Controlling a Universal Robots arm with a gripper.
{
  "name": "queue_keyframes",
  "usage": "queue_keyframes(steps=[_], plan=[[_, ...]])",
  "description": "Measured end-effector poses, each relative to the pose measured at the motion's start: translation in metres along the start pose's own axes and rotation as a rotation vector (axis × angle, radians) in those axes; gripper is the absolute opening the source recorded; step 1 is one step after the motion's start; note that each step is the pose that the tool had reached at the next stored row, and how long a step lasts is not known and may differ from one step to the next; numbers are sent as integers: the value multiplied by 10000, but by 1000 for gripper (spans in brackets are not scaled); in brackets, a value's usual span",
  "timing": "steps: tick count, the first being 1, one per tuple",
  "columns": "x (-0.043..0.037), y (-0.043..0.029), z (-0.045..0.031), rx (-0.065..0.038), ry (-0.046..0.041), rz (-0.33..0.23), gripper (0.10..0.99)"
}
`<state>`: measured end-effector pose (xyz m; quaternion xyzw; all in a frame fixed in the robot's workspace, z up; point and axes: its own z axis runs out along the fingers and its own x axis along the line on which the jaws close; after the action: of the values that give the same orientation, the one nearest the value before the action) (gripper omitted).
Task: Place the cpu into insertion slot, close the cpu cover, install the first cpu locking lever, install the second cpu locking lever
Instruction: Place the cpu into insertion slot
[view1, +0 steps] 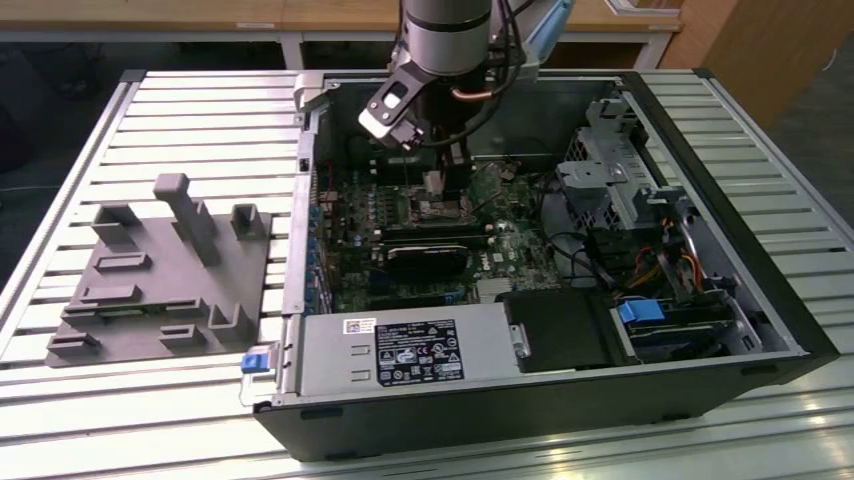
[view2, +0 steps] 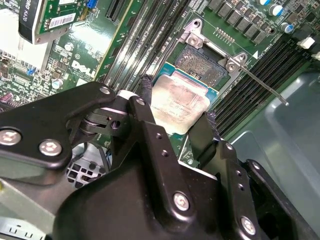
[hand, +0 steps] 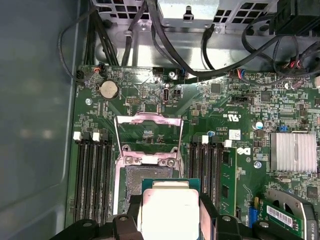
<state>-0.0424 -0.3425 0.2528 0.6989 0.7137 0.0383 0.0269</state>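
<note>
The tool (view2: 177, 114) grips the cpu (view2: 179, 100), half hiding the insertion slot (view2: 202, 62).

The work surface is a silver-grey table of ribbed aluminium slats (view1: 174, 110), spanning the exterior view. A bright patch of reflected light (view1: 574, 452) lies on the slats at the near edge. Behind the table stands a white-painted metal frame (view1: 287, 45) under a light wooden board (view1: 147, 12). A tan wooden panel (view1: 763, 45) stands at the exterior view's right rear. The space beneath the frame is dark.
</note>
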Motion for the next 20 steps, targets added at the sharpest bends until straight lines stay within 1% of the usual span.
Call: queue_keyframes(steps=[2,4,8,10,11,13,14,20], plan=[[0,-2,5,-1,1,0,541],[0,-21,11,0,0,1,541],[18,-36,38,1,-11,2,541],[35,-39,65,-1,-12,1,541],[47,-40,80,1,-34,0,541],[78,-42,114,2,-110,-8,541],[90,-44,131,2,-125,-9,541],[117,-52,228,2,-130,-10,541]])
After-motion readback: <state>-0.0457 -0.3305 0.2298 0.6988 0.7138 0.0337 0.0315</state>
